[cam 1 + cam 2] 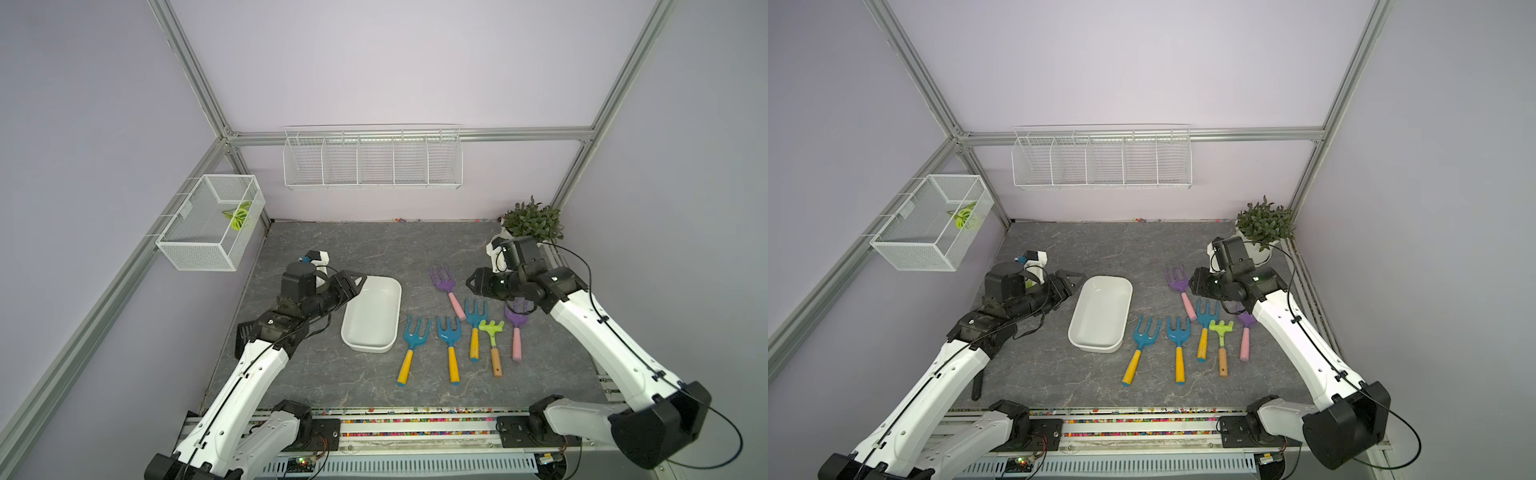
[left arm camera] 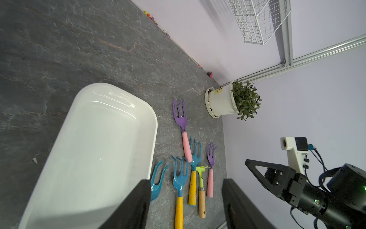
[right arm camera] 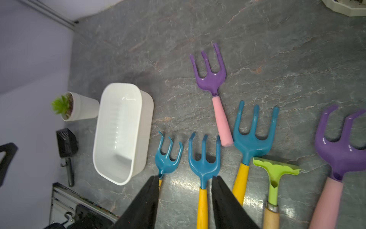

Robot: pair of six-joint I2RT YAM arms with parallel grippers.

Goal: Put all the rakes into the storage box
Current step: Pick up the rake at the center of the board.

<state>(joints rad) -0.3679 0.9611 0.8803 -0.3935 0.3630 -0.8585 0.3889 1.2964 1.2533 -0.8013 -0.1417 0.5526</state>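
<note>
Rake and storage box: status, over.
Left gripper open, right gripper open, both empty. Rake on table, storage box empty. Rake tight between blue fork and purple fork.

Your grey bench [image 1: 374,249] carries the white storage box [image 1: 372,316], a green rake [image 1: 491,326], three blue forks [image 1: 417,337], two purple forks [image 1: 444,284] and a potted plant [image 1: 532,222].
</note>
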